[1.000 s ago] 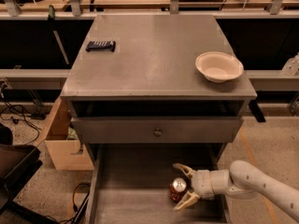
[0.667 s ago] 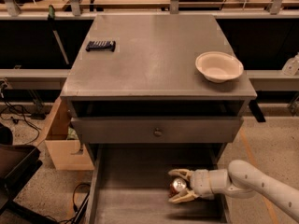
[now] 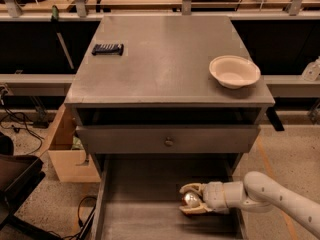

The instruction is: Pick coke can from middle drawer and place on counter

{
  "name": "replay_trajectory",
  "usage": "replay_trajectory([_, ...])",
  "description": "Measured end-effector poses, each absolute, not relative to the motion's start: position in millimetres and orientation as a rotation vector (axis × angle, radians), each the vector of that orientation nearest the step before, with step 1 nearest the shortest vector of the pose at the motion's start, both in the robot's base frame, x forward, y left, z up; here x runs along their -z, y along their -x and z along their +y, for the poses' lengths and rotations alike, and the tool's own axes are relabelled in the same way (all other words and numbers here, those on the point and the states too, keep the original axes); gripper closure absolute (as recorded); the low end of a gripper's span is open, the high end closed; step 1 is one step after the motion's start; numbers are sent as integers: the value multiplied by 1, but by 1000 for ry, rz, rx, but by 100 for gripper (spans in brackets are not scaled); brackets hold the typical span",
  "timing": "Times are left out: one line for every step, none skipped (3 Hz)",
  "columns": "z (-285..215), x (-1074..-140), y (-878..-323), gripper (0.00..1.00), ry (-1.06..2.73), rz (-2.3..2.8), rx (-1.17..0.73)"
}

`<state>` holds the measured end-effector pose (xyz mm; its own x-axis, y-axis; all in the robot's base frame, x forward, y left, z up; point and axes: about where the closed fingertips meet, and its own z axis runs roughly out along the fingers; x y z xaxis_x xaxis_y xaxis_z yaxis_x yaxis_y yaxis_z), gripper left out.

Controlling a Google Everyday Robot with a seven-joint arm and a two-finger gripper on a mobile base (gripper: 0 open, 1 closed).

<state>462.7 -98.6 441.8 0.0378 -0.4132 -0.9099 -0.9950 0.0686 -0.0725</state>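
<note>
The middle drawer [image 3: 145, 184] is pulled out at the bottom of the view, a shallow grey tray. My gripper [image 3: 188, 200] reaches in from the right over its right half, and its fingers close around the coke can [image 3: 190, 200]. The can's silver top shows between the fingers; some of its red side shows too. The counter [image 3: 165, 59] is the broad grey top of the cabinet above.
A cream bowl [image 3: 234, 71] sits near the counter's right edge. A small black object [image 3: 107, 49] lies at its back left. The closed drawer front with a round knob [image 3: 169, 142] overhangs the open drawer. A cardboard box [image 3: 67, 156] stands on the floor at left.
My gripper has slid left in the drawer and its fingers have closed in around the can.
</note>
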Motion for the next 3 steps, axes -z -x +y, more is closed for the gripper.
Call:
replay_trajectory([-97, -441, -462, 100, 1474, 1503, -878])
replay_trajectory([-96, -441, -462, 100, 1474, 1503, -879])
replay_trajectory([-94, -463, -458, 100, 1459, 1456, -908])
